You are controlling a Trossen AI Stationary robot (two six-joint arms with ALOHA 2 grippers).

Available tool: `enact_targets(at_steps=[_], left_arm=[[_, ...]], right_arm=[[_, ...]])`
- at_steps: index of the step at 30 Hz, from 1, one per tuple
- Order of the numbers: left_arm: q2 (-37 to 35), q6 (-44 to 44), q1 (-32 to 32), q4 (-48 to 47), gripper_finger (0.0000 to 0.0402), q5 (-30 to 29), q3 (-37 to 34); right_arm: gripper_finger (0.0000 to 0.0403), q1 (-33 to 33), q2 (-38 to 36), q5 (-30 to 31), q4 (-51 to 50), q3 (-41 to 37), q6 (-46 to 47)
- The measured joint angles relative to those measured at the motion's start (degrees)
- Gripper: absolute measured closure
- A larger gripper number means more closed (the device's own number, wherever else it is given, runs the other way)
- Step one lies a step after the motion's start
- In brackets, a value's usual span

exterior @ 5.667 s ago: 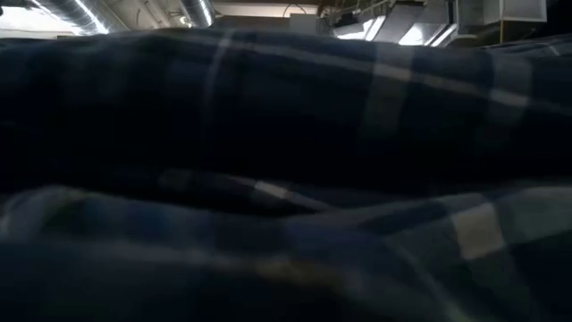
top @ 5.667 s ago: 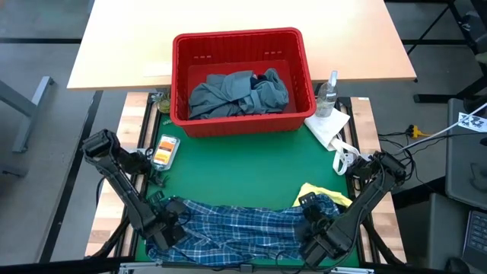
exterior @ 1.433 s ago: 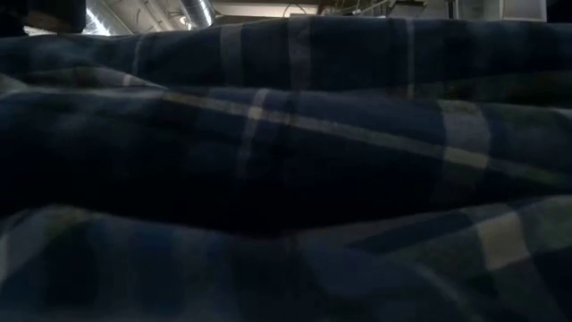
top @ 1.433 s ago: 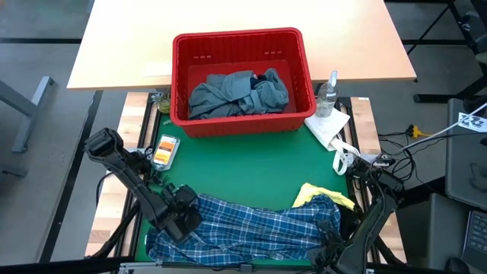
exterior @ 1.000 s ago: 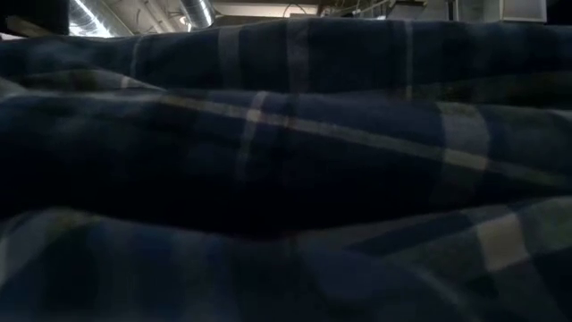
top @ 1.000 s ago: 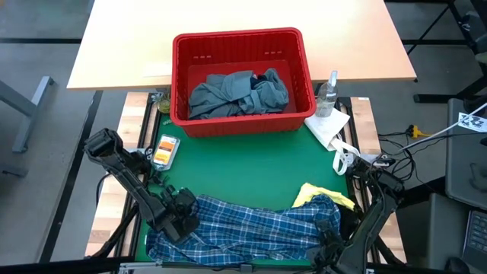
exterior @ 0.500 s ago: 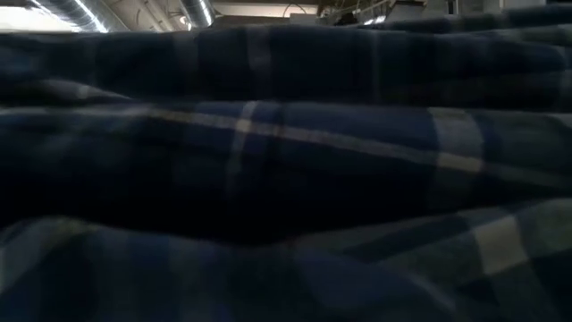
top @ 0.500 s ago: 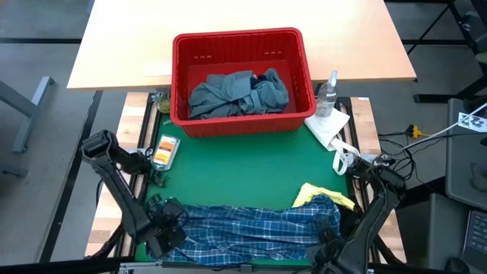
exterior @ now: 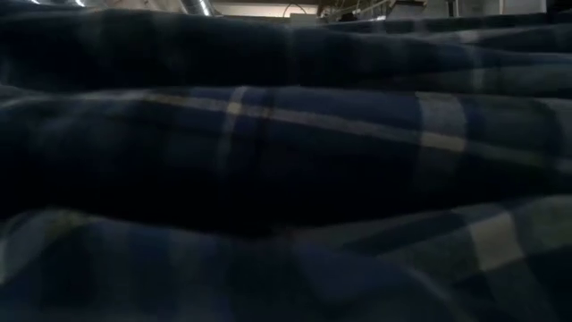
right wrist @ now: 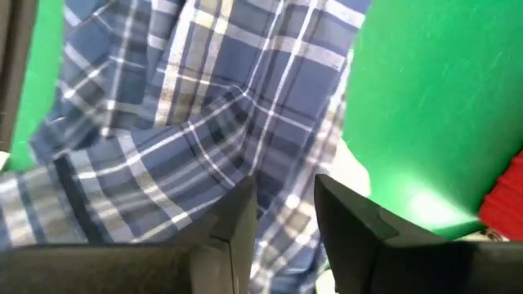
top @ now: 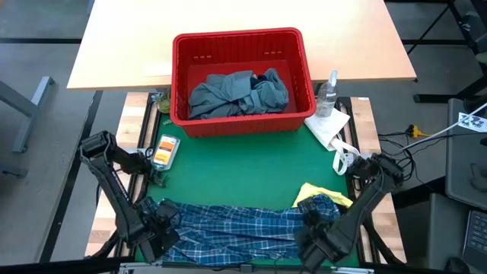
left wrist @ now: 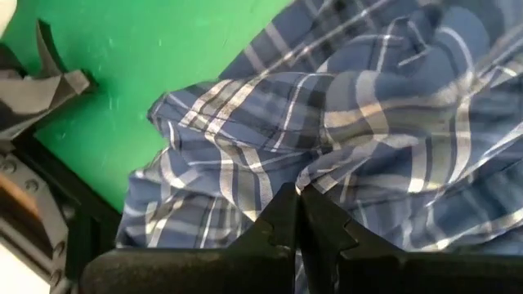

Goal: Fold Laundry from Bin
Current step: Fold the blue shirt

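Note:
The blue-white plaid shirt [top: 243, 224] lies stretched along the near edge of the green mat and fills the low view [exterior: 286, 161]. My left gripper [top: 156, 232] is shut at its left end, and my right gripper [top: 316, 228] stands at its right end with cloth between the fingers. A small yellow garment [top: 316, 192] peeks out from under the shirt's right end. The red bin [top: 240, 36] stands at the far side with a grey-blue garment [top: 240, 93] bunched inside. My left gripper pinches a raised fold of the shirt [left wrist: 309, 181] near its left end between its shut fingers. They come from above, pointing steeply down. The cloth slopes away from the fingertips, and the rest lies on the mat. My right gripper has a bunch of plaid cloth [right wrist: 282, 208] between its two fingers [right wrist: 237, 216], near the shirt's right end. It comes from above, pointing steeply down. How many layers it holds I cannot tell.
A spray bottle [top: 329, 95] and a white paper towel [top: 329, 125] sit right of the bin, with a white object [top: 344, 160] below them. An orange packet [top: 163, 150] lies at the mat's left edge. Bare green mat [top: 243, 164] stretches between bin and shirt.
My left gripper has gone toward the table's left and near edges, and the shirt's left part has been drawn out flatter with it. My right gripper has come away from the near edge, up and slightly left, over the shirt's right end.

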Motion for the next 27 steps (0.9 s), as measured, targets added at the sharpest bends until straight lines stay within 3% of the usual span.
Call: enact_targets(at_steps=[10,20,24,27], left_arm=[[0.0,0.1,-1.2,-0.7,0.0401,2.2,-0.1],[0.0,0.0,-1.1,-0.4,0.0401,2.2,-0.2],[0.0,0.0,-0.9,-0.1,0.0401,2.2,-0.2],[0.0,0.0,-0.7,-0.1,0.0401,2.0,-0.2]], right_arm=[[0.0276,-2.6,0.0,-3.1,0.1,-1.9,-6.9],[0.0276,-2.5,-3.8,-2.7,-0.2,-1.4,-5.2],[0.0276,-1.8,-4.8,3.1,0.8,2.0,0.7],[0.0276,-0.2,-4.9,9.0,7.5,3.7,3.6]])
